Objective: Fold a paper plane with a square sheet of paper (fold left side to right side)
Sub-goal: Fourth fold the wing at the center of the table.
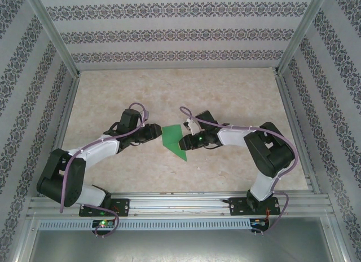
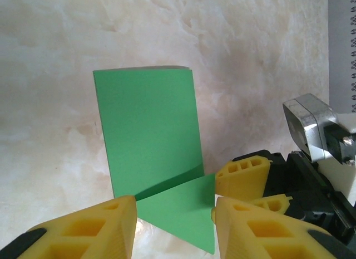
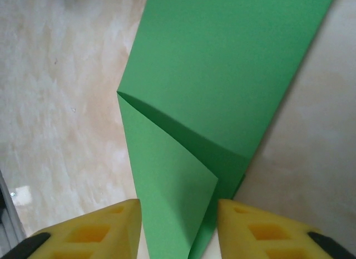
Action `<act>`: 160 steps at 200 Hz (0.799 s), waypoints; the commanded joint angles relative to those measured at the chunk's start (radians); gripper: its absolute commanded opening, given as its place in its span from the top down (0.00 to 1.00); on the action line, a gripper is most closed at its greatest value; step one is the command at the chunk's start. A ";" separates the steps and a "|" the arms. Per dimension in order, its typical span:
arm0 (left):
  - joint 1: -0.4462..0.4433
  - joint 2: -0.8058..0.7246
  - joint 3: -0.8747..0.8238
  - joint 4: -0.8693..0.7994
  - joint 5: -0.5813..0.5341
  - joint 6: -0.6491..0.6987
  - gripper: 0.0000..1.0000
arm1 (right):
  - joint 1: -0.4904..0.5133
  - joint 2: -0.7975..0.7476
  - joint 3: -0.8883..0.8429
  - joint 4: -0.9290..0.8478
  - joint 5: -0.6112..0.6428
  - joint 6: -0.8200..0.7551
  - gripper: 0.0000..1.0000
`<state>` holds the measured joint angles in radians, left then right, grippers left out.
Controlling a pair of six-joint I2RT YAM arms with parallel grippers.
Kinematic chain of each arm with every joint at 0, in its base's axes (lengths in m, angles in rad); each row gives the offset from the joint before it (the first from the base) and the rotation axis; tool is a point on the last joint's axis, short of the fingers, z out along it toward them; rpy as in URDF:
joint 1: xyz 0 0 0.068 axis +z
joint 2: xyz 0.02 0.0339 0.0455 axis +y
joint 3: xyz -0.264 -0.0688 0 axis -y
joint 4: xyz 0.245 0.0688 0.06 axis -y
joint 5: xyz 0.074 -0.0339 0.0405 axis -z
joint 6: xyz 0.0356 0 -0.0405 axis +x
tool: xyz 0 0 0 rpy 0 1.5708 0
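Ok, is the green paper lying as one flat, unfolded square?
No, the paper has one corner folded over into a triangular flap with a clear crease.

tabletop (image 1: pixel 225 93): beige marbled | walls (image 1: pixel 169 34): patterned, perhaps wallpaper | rail (image 1: pixel 180 203): metal

Green sheet of paper (image 3: pixel 222 64): in the right wrist view, far and near ends cut off by the frame; the folded flap hides the layer beneath it.
From above, the sheet's right edge is covered by the right end effector (image 1: pixel 181 141); contact too small to tell.
Left end effector (image 2: pixel 173 211): fingers flanking the sheet's near corner, cut off at the bottom edge.
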<state>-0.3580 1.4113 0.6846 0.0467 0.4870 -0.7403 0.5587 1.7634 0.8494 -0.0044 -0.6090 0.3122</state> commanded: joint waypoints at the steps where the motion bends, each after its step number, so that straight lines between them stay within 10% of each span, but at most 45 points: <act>1: 0.021 0.029 -0.012 0.039 0.010 -0.029 0.58 | -0.002 0.001 0.021 0.037 -0.024 0.002 0.71; 51: 0.034 0.110 -0.005 0.125 0.070 -0.086 0.57 | -0.009 -0.070 -0.021 0.064 -0.011 0.021 0.99; 160: 0.030 0.289 0.077 0.202 0.159 -0.110 0.58 | -0.034 -0.122 -0.099 0.176 -0.046 0.102 1.00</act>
<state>-0.3370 1.6638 0.7219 0.1905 0.6113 -0.8394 0.5385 1.6798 0.7719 0.1188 -0.6239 0.3935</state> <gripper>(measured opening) 0.424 0.057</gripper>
